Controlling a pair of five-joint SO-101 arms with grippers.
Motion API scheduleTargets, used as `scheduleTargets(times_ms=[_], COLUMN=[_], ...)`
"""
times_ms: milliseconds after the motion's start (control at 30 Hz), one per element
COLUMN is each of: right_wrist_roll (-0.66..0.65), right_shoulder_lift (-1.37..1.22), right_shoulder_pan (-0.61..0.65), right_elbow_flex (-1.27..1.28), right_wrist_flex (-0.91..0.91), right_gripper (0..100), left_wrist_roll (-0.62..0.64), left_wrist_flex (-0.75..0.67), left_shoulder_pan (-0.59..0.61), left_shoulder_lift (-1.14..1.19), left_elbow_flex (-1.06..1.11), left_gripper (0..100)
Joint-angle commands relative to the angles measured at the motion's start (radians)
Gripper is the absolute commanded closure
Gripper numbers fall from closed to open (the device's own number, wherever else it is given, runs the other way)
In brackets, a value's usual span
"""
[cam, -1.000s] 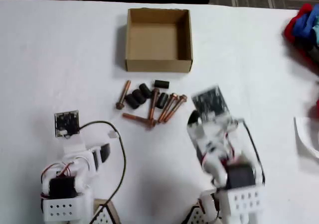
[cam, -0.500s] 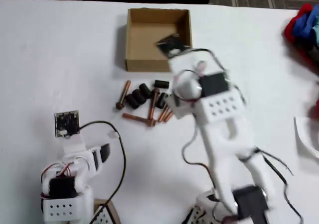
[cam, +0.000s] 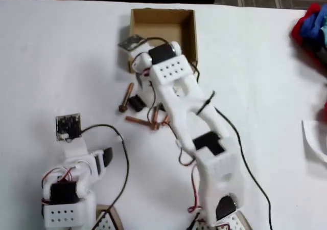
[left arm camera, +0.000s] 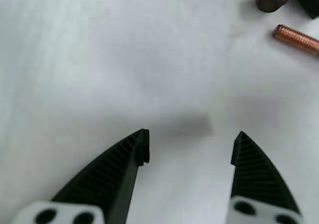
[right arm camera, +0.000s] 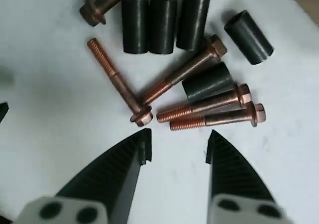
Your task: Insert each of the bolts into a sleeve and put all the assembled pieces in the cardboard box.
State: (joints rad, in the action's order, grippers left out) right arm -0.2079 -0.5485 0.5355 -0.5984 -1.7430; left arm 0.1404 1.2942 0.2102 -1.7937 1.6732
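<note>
Five copper-coloured bolts [right arm camera: 202, 104] and five black sleeves [right arm camera: 163, 26] are seen lying loose on the white table [cam: 61, 46], outside the cardboard box [cam: 163, 10] and just beside its wall on the side facing the arm bases. Three of the sleeves are laid side by side and touching. A fourth is set apart from them, and the fifth is lodged between two bolts. Two bolts are laid parallel and close together, and two longer ones are angled so that the tip of one nearly meets the other just above its head. The fifth bolt [cam: 126, 97] is placed at the edge of the pile, pointing toward the box's corner.

The right gripper [right arm camera: 177, 144] is held directly above this pile, close to the box. Its jaws are parted to a moderate gap and nothing is held between them. The right arm [cam: 204, 138] is stretched from its base toward the box, so that part of the pile is covered in the high view.

The left gripper [left arm camera: 192, 144] is kept well apart from the box, low over bare table, with its jaws spread wide and nothing gripped.
</note>
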Motion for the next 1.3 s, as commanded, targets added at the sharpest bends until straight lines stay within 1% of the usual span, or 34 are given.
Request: scheduleTargets(times_ms=[0,133,233,467,767,900,1100,1267], right_wrist_roll=[0.124,0.219,0.252,0.253,0.253,0.252,0.253,0.245], right_shoulder_lift=[-0.074,-0.143,-0.186,-0.259,-0.358,-0.389,-0.369,-0.298], right_shoulder_pan=[-0.027,-0.050,-0.056,-0.067,-0.108,-0.105,-0.114,-0.102], right_elbow_flex=[-0.149,-0.207,-0.203,-0.210,-0.212,-0.212,-0.219,-0.298], right_wrist_flex=[-0.025,-0.025,-0.025,-0.024,0.067,0.082,0.067,0.013], right_gripper=[81.8,81.8,81.8,81.9,81.9,81.9,81.9,81.9], left_wrist_roll=[0.005,0.005,0.005,0.005,0.005,0.005,0.005,0.005], left_wrist_flex=[-0.018,-0.018,-0.018,-0.018,-0.018,-0.018,-0.018,-0.018], left_shoulder_pan=[0.008,0.008,0.008,0.008,0.008,0.008,0.008,0.008], left_shoulder_lift=[-0.009,-0.009,-0.009,-0.009,-0.009,-0.009,-0.009,-0.009], left_elbow_flex=[0.022,0.022,0.022,0.022,0.022,0.022,0.022,0.022], left_gripper=[72,72,72,72,72,72,72,72])
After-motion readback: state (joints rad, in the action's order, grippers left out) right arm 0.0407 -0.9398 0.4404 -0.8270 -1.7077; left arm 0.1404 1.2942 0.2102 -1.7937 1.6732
